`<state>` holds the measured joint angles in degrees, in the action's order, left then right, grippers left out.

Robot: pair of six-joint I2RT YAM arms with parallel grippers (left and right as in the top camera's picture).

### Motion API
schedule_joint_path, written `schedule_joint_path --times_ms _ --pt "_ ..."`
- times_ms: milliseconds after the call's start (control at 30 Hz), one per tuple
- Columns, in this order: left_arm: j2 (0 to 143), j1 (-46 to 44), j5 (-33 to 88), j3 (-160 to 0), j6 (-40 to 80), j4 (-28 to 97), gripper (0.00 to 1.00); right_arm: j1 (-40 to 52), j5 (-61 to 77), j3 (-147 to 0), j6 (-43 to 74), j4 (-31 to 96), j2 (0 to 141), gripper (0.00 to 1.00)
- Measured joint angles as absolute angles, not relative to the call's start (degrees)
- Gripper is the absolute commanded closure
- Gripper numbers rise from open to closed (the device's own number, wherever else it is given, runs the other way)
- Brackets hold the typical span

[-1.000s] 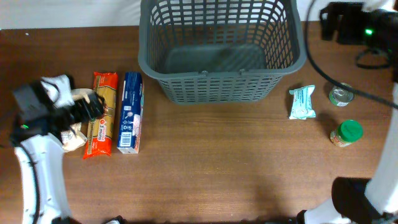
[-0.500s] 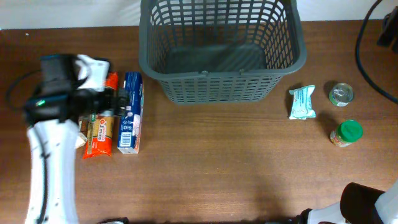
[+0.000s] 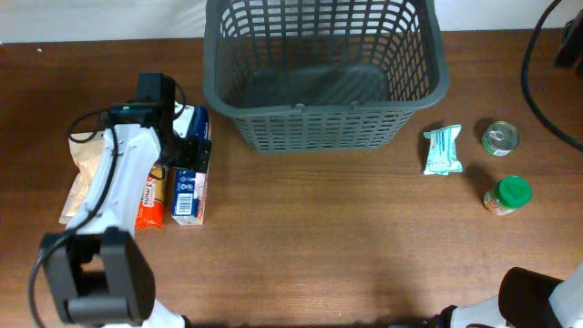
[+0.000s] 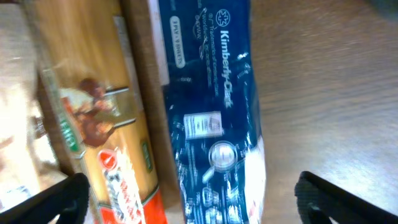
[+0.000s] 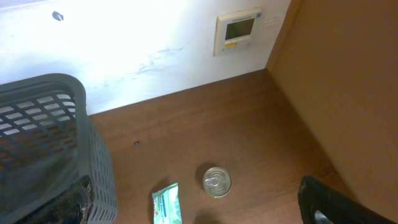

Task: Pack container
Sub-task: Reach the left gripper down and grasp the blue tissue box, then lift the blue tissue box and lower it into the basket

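Observation:
The container, a dark grey lattice basket (image 3: 323, 73), stands empty at the back centre; its corner shows in the right wrist view (image 5: 50, 137). My left gripper (image 3: 189, 146) is open just above a blue tissue packet (image 3: 189, 187) and an orange pasta packet (image 3: 150, 196). In the left wrist view its jaws (image 4: 196, 199) straddle the blue packet (image 4: 211, 106) and the pasta packet (image 4: 99, 124), holding nothing. My right gripper (image 5: 199, 208) is open and empty, high above the table's right side; it is out of the overhead view.
A tan bag (image 3: 82, 178) lies left of the pasta. Right of the basket lie a mint-green packet (image 3: 444, 150), a tin can (image 3: 499, 138) and a green-lidded jar (image 3: 506, 195). The can (image 5: 216, 182) and packet (image 5: 166, 205) lie below the right gripper. A white wall backs the table.
My left arm has swung right from the table's left edge to above the blue and pasta packets, uncovering the tan bag. The right arm has left the overhead view's top right.

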<state>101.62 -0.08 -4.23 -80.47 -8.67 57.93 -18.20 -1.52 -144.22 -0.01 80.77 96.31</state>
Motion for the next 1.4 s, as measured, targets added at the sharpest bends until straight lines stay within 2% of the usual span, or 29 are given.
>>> schedule_joint_path --times_ms 133,433,533,567,600,633,667,867,1067,1233,1400 --pt "106.67 -0.08 -4.58 -80.47 -8.25 57.56 0.1 -18.2 -1.52 -144.22 -0.01 80.77 96.31 0.01" --pt "113.4 -0.08 -4.51 -80.47 -7.4 55.59 0.63 -18.2 -1.52 -144.22 0.01 80.77 96.31 0.01" --pt "113.49 -0.03 -4.27 -80.47 -7.46 54.78 0.66 -18.2 -1.5 -144.22 0.03 80.77 96.31 0.01" --pt "113.49 -0.03 -4.1 -80.47 -7.46 54.65 0.69 -18.2 -1.52 -144.22 0.01 80.77 96.31 0.01" --pt "113.54 -0.03 -3.86 -80.47 -7.44 54.57 0.77 -18.2 -1.52 -144.22 -0.01 80.77 96.31 0.01" --pt "113.67 -0.01 -3.62 -80.47 -7.4 54.52 0.94 -18.2 -1.52 -144.22 0.01 80.77 96.31 0.01" --pt "113.82 -0.01 -3.36 -80.49 -7.18 54.52 0.98 -18.2 -1.52 -144.22 -0.01 80.77 96.31 0.01" --pt "113.93 0.21 -2.57 -81.32 -7.42 55.75 0.98 -18.2 -1.5 -144.22 0.01 80.77 96.31 0.02" --pt "114.45 2.13 -2.42 -89.69 -6.87 63.72 0.98 -18.2 -1.52 -144.22 0.01 80.79 96.31 0.01" --pt "114.43 6.2 -2.48 -113.6 -6.44 69.71 0.98 -18.2 -1.52 -144.22 0.01 80.79 96.31 0.01" --pt "113.67 8.05 -1.76 -136.64 -8.84 70.54 0.99 -18.2 -1.52 -144.22 -0.01 80.82 96.31 0.01"
